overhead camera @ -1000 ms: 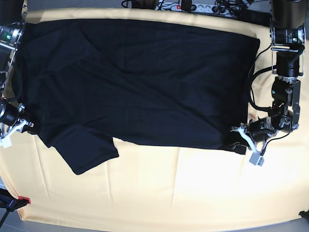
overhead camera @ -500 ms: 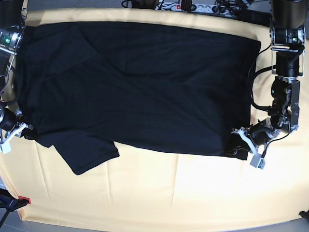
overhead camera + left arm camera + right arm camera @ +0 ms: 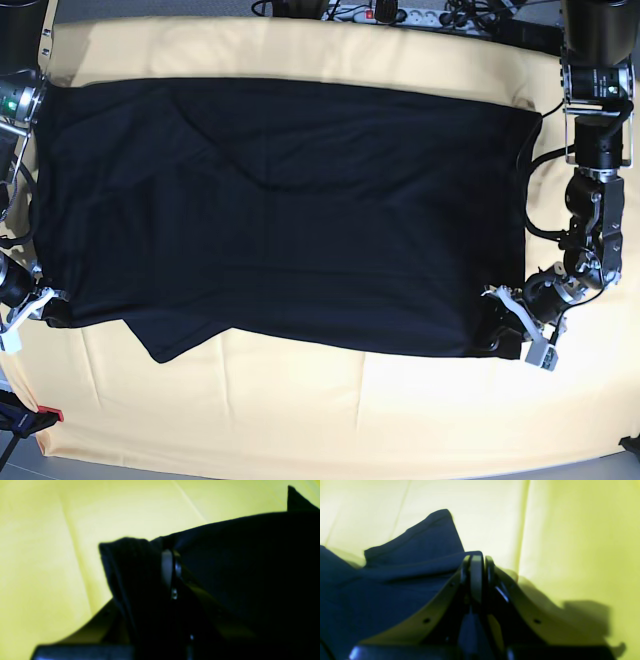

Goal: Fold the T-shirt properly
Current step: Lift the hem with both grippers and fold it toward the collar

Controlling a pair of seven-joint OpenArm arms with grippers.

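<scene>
My left pincer is pressed together on the near corner of the T-shirt; in the left wrist view the black cloth is bunched around my closed fingertips, and a fold of it stands up just beside them. My right pincer is also pinching the T-shirt, at the opposite near corner. In the right wrist view my two fingers are closed flat against each other, with the hem of the dark fabric caught between them, and one loose flap rises behind.

In the base view, the T-shirt lies spread wide over the pale yellow cloth that covers the table. It is stretched between my two pincers along its near edge, which runs almost straight from one side to the other. Its far edge lies close to the far side of the yellow cloth. Near my right pincer a sleeve sticks out from under the body toward the front and lies flat on the yellow cloth. The surface of the shirt shows some soft wrinkles in the middle. Beyond the far side of the table I see some cables and a power strip.
</scene>
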